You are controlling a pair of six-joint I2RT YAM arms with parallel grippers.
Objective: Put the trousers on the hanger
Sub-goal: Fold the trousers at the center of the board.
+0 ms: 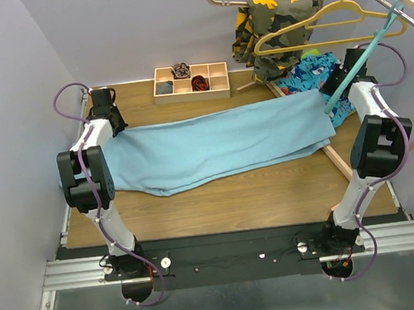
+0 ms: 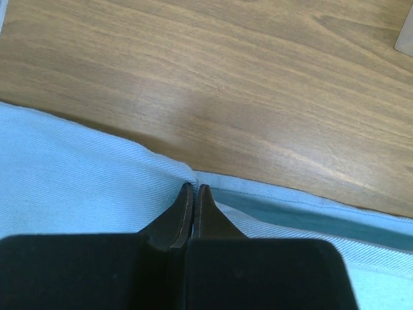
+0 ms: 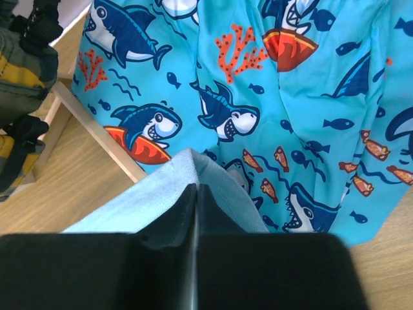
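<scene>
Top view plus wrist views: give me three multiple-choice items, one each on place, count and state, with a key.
1. The trousers lie: A in the tray; B across the table; C on the rack.
2. Hangers in the top view: A one; B five; C three.
3. Left gripper: A shut on the trousers; B wide open; C out of view.
Key: B, cloth spans the tabletop; C, pale hanger, yellow hanger, teal hanger; A, fingers pinch the cloth edge.
</scene>
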